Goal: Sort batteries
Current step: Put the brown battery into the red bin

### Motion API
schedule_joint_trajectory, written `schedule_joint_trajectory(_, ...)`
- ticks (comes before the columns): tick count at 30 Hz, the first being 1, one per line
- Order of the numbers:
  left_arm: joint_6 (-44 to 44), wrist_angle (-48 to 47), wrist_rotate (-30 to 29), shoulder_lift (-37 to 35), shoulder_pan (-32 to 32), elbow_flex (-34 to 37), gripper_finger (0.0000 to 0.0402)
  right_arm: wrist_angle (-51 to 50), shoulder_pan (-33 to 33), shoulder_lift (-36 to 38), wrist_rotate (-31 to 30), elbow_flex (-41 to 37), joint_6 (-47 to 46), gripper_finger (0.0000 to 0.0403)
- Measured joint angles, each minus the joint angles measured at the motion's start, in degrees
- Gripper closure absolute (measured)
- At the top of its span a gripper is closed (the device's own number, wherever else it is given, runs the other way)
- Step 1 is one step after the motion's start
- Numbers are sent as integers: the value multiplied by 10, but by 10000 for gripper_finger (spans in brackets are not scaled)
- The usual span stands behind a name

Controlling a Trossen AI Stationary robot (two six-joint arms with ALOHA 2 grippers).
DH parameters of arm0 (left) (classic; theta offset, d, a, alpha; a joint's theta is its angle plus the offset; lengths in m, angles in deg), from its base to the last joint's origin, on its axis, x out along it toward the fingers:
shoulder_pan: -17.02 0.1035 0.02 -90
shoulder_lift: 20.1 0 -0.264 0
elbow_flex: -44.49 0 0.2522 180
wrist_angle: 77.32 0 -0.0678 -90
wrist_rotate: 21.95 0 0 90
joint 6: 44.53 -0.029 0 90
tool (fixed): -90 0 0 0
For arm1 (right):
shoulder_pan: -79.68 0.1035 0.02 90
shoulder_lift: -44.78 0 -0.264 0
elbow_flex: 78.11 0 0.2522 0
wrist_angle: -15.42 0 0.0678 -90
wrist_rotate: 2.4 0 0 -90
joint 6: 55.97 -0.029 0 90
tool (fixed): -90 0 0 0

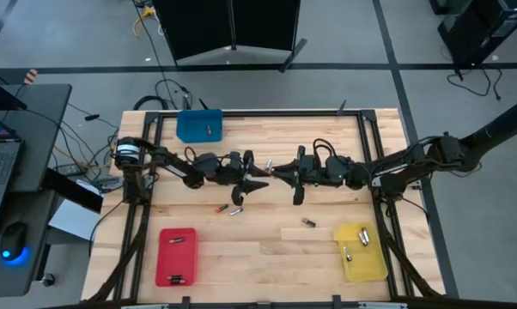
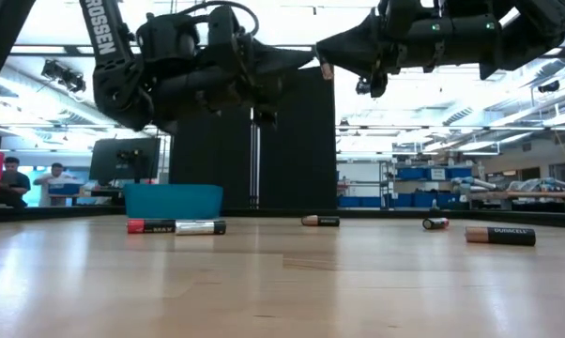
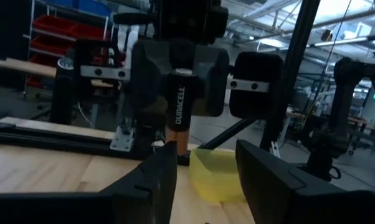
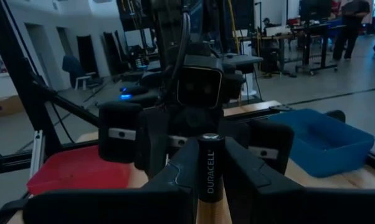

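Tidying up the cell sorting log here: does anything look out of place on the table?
Nothing is damaged. The odd part: a Duracell battery is up in the air at mid-table, clamped in the right hand, with the left hand open just opposite it. Loose batteries lie scattered on the bare table outside the trays.

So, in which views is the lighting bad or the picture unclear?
Low view: bright ceiling lights behind leave both arms as dark silhouettes. Left wrist view: the battery and the right arm holding it are dim against the bright hall. Right wrist view: the near fingers are dark and soft; the label stays readable.
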Motion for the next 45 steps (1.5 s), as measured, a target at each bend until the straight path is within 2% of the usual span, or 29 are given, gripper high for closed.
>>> schedule_joint_trajectory(4, -16, -41, 0, 0, -3, -20, 229, 3, 6, 0, -2, 0, 2, 346)
schedule_joint_trajectory(25, -29, -69, 5, 0, -3, -70, 232, 21, 15, 0, -4, 0, 13, 346)
schedule_joint_trajectory(29, -41, -108, 5, 1, -4, -87, 258, 22, 15, 0, -4, 0, 13, 346)
schedule_joint_trajectory(35, -68, -111, 5, 2, -8, -92, 341, 22, 15, 0, -3, 0, 12, 346)
schedule_joint_trajectory(40, -74, -111, 8, 2, -7, -92, 347, 21, 15, 0, -3, 0, 20, 343)
schedule_joint_trajectory(45, -74, -114, 23, 3, -6, -91, 347, 13, 15, 0, -2, 1, 11, 297)
